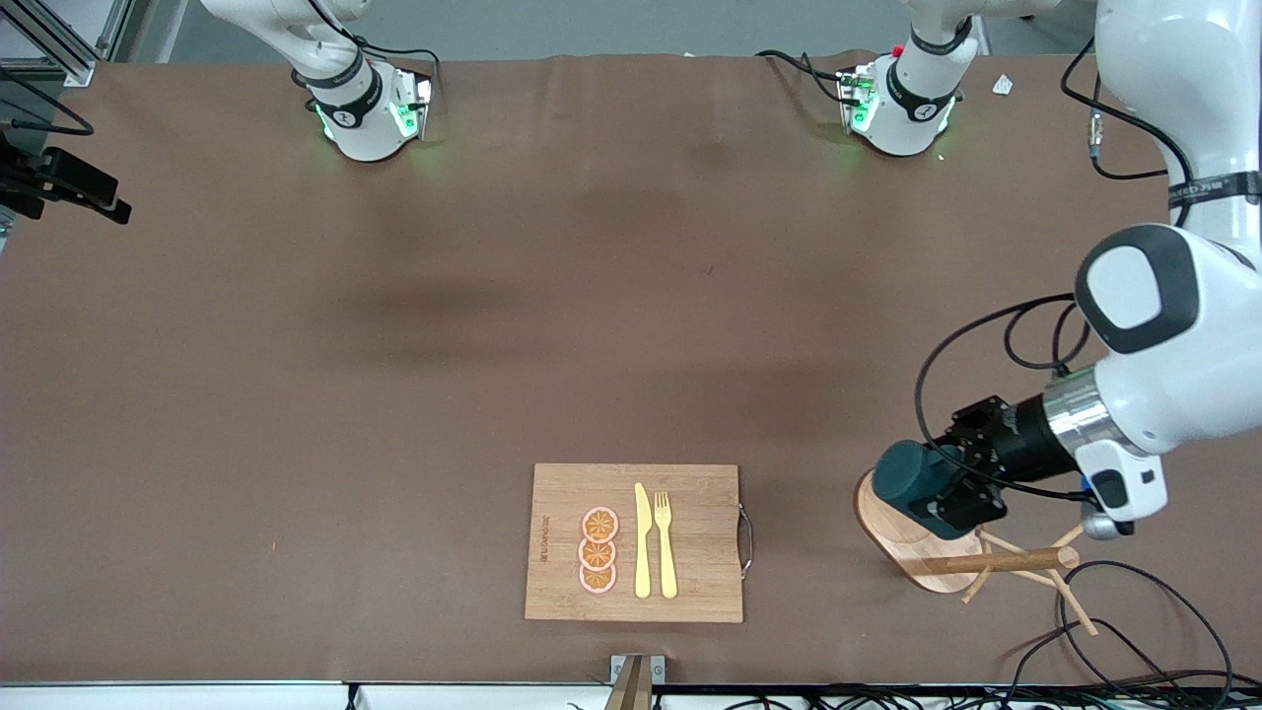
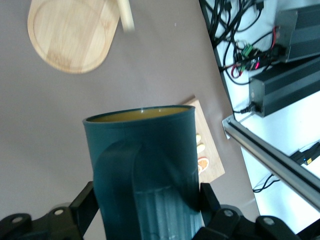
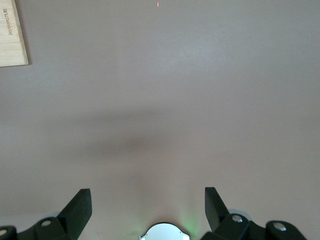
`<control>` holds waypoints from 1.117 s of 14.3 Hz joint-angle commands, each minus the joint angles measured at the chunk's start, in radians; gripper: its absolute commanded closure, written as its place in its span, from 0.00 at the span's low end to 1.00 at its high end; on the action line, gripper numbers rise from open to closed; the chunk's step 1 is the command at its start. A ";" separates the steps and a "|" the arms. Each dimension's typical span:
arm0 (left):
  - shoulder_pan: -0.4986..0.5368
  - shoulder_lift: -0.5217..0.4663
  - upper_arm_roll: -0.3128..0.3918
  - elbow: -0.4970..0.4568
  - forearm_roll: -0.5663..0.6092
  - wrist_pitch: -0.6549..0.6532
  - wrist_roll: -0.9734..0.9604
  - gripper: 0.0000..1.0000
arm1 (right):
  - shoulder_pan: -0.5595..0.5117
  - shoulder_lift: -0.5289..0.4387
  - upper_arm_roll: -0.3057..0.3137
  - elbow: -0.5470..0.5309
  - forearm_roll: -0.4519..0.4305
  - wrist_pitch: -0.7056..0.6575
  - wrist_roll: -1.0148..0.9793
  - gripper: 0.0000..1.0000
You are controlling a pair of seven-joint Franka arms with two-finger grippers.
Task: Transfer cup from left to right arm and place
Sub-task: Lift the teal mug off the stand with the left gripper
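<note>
Two arms at a brown table (image 1: 394,345). Left gripper (image 1: 951,488) clenched on the cup (image 1: 912,478), dark teal w/ mustard inside; cup lies tipped on its side in the air, over the round wooden base (image 1: 887,537) of a mug stand whose post (image 1: 996,563) and pegs have toppled, pointing to abt 3 o'clock in front view. Left wrist view: cup (image 2: 145,170) fills the frame betw. the black fingers (image 2: 85,207), rim away from the wrist, handle side facing cam; same wooden base (image 2: 70,35) on the table underneath. Right gripper (image 3: 147,205) released, fingers (image 3: 77,207) spread wide, nothing betw. them, hanging over bare table; arm waits near its base at abt 10 o'clock in front view. Cutting board (image 1: 690,582) at abt 6 o'clock, close to the front cam edge; on it three orange slices (image 1: 598,549), yellow knife (image 1: 642,540), yellow fork (image 1: 666,542), side by side. Board corner (image 3: 12,37) shows in right wrist view.
</note>
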 commanded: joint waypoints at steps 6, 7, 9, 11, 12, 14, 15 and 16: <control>-0.152 -0.049 0.005 -0.011 0.145 -0.025 -0.145 0.31 | 0.002 -0.021 -0.002 -0.022 0.001 0.002 0.011 0.00; -0.170 -0.049 0.006 -0.011 0.146 -0.025 -0.157 0.31 | 0.002 -0.021 -0.002 -0.022 0.001 0.002 0.011 0.00; -0.213 -0.045 0.006 -0.011 0.170 -0.025 -0.178 0.31 | 0.002 -0.021 -0.002 -0.022 0.001 0.003 0.011 0.00; -0.265 -0.037 0.008 -0.011 0.237 -0.025 -0.212 0.32 | 0.002 -0.021 -0.002 -0.020 0.001 0.002 0.011 0.00; -0.285 -0.032 0.008 -0.011 0.266 -0.024 -0.232 0.32 | 0.002 -0.021 -0.003 -0.020 0.001 0.002 0.011 0.00; -0.322 -0.015 0.008 -0.011 0.316 -0.019 -0.246 0.32 | -0.002 -0.021 -0.003 -0.020 0.001 0.005 0.011 0.00; -0.343 -0.003 0.008 -0.011 0.340 -0.016 -0.246 0.32 | -0.004 -0.021 -0.003 -0.022 0.001 0.005 0.011 0.00; -0.366 0.006 0.011 -0.011 0.372 -0.015 -0.258 0.32 | -0.004 -0.021 -0.002 -0.022 0.001 0.003 0.011 0.00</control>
